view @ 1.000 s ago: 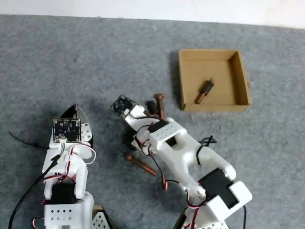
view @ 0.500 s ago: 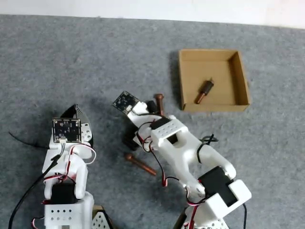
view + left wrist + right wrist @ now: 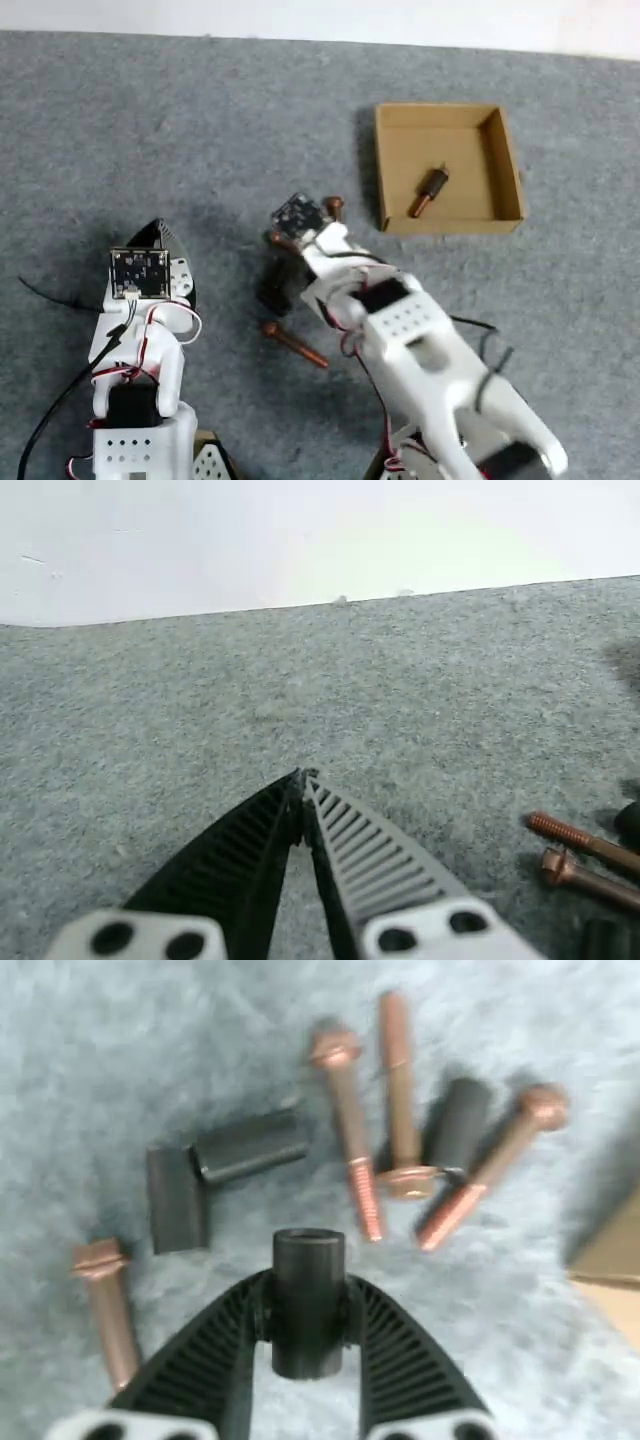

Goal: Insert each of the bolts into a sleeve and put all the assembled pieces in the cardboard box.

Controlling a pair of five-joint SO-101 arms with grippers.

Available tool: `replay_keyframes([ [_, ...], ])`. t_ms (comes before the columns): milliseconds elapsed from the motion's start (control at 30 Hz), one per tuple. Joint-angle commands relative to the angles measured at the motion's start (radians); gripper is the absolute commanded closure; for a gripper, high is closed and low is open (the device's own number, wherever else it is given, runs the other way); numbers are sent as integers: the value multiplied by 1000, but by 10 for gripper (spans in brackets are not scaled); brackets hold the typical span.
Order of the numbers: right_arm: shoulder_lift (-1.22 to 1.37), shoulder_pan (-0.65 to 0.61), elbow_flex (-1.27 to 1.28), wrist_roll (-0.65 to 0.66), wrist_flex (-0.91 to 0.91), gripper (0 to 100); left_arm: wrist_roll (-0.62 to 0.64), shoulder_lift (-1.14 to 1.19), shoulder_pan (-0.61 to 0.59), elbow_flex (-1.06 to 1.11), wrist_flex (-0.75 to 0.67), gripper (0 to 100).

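The black sleeve (image 3: pixel 308 1305) sat clamped between the two fingers of the right pincer (image 3: pixel 308 1292), its open end pointing out past the tips, so that pincer was drawn in narrow around it. Just beyond the tips, on the grey carpeted worktop (image 3: pixel 200 1020), lay a first copper bolt (image 3: pixel 347 1130) with its threaded end towards the pincer. Beside it a second bolt (image 3: pixel 398 1090) lay the other way round, its head nearer the pincer. A third bolt (image 3: pixel 490 1165) slanted away on the far side, and a second sleeve (image 3: pixel 458 1125) lay between those last two. On the other side of the first bolt, a third sleeve (image 3: pixel 250 1145) and a fourth sleeve (image 3: pixel 177 1200) met at their ends to form a corner. A lone bolt (image 3: pixel 105 1305) lay apart from the rest, beside one finger of the pincer. The cardboard box (image 3: pixel 382 170) stood ahead of the right pincer and to its right, near but not touching, with one assembled piece (image 3: pixel 430 190) lying slantwise on its floor. Well apart to the left, the left pincer (image 3: pixel 303 777) hung some way over the worktop with its tips pressed together and nothing between them.
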Motion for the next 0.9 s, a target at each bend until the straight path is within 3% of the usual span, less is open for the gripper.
replay_keyframes([
  [0,-171,62,36,-12,-36,995,5,-12,-7,19,-17,992],
  [200,-338,101,188,-12,-136,995,-23,-10,67,19,-14,992],
  [300,-421,128,229,-14,-136,995,-71,-10,111,-8,57,969],
  [467,-581,209,306,-98,-137,995,-34,-8,116,-54,127,937],
  [633,-733,226,421,-97,-137,995,-35,19,117,-101,160,937],
  [867,-839,226,487,-97,-137,995,-34,483,180,-308,140,935],
])
